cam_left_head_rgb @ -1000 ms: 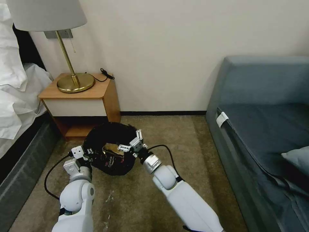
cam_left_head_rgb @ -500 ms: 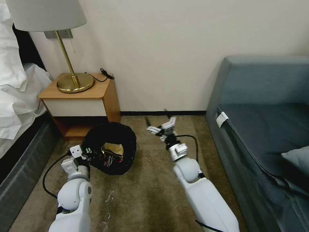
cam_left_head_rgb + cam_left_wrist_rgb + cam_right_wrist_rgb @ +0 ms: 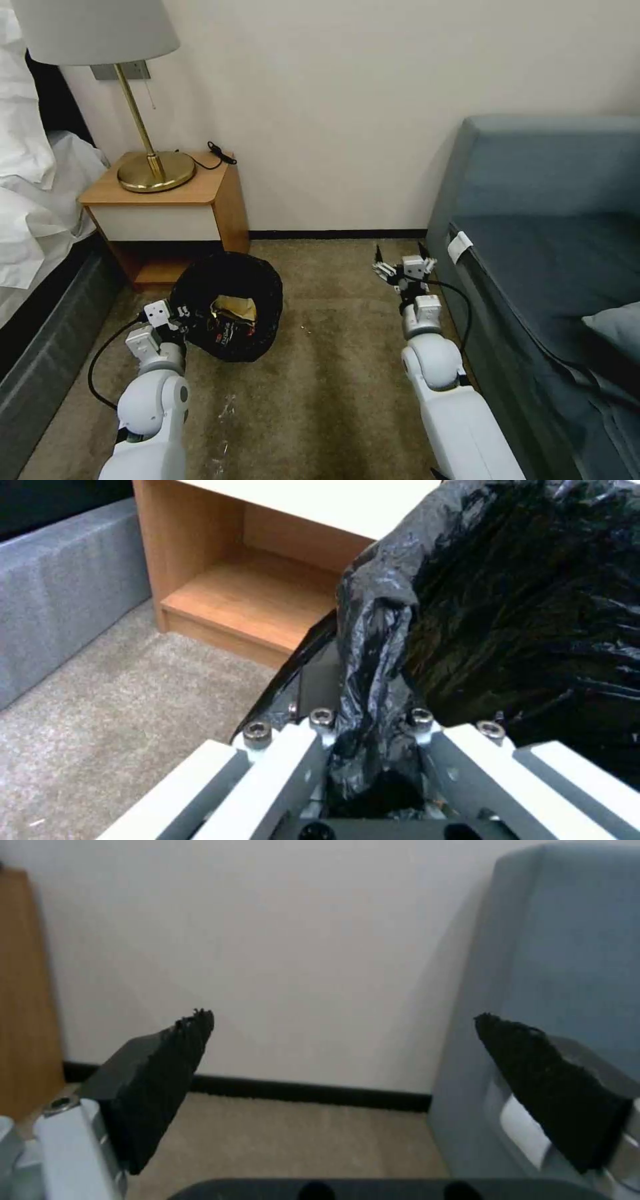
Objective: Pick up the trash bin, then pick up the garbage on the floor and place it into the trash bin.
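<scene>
While left end effector [image 3: 175,319] grips trash bin [image 3: 227,307] rim, wrapper [image 3: 233,310] inside; right end effector [image 3: 404,261] wide, empty, beside sofa [image 3: 533,267]; floor looks mostly litter-free.

The round black-bagged trash bin [image 3: 230,303] is held above the beige carpeted floor [image 3: 320,393] before the wooden nightstand [image 3: 170,203], with the blue-grey fabric sofa [image 3: 540,267] lying well to its right.

A wooden nightstand [image 3: 163,200] stands far left against the cream wall [image 3: 347,100], its lower shelf open. On its top sits a brass lamp [image 3: 150,167] with a pale shade, a black cord [image 3: 220,155] beside its base. White bedding [image 3: 33,193] hangs at the left edge. A blue-grey sofa [image 3: 553,267] runs along the right.
</scene>
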Motion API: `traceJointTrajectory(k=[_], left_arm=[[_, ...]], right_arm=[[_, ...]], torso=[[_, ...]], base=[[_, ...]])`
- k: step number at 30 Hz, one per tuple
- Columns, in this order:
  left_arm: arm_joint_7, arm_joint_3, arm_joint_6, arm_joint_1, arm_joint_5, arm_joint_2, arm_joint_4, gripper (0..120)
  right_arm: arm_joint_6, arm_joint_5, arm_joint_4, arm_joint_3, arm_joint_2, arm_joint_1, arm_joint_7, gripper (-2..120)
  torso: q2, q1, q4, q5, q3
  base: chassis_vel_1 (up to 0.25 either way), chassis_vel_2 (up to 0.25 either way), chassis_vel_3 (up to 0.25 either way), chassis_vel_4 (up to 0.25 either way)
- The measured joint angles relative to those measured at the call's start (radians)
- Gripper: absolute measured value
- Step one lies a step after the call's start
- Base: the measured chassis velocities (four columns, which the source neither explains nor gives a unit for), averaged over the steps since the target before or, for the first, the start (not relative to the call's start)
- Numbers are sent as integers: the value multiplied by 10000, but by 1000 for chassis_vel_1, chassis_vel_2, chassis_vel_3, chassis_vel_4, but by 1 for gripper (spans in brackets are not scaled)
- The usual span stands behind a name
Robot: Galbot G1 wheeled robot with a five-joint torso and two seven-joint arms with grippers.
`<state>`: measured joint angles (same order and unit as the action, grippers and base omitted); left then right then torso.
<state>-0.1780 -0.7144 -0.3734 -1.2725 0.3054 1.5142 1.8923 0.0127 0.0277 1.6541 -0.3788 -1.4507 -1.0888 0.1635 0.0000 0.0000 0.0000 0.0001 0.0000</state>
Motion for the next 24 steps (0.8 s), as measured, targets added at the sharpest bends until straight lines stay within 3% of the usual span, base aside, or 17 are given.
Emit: traceJointTrajectory(k=[7,17,24], left_arm=[[-1,-6,2,-7,27,14,-1,3],[-148,-29,-189,12,824,12,1,3],[-1210,-92,-378,127,2323,-39,-156,3]], right_arm=[[28,47,-16,-167,-18,-162,-226,100],[307,109,-64,-306,13,-254,-508,100],[783,268,-260,-412,-15,-421,-767,100]], torso=[[0,0,-1,-1,0],[0,0,0,-1,0],[1,0,0,-1,0]], base=[[0,0,0,0],[0,0,0,0],[0,0,0,0]])
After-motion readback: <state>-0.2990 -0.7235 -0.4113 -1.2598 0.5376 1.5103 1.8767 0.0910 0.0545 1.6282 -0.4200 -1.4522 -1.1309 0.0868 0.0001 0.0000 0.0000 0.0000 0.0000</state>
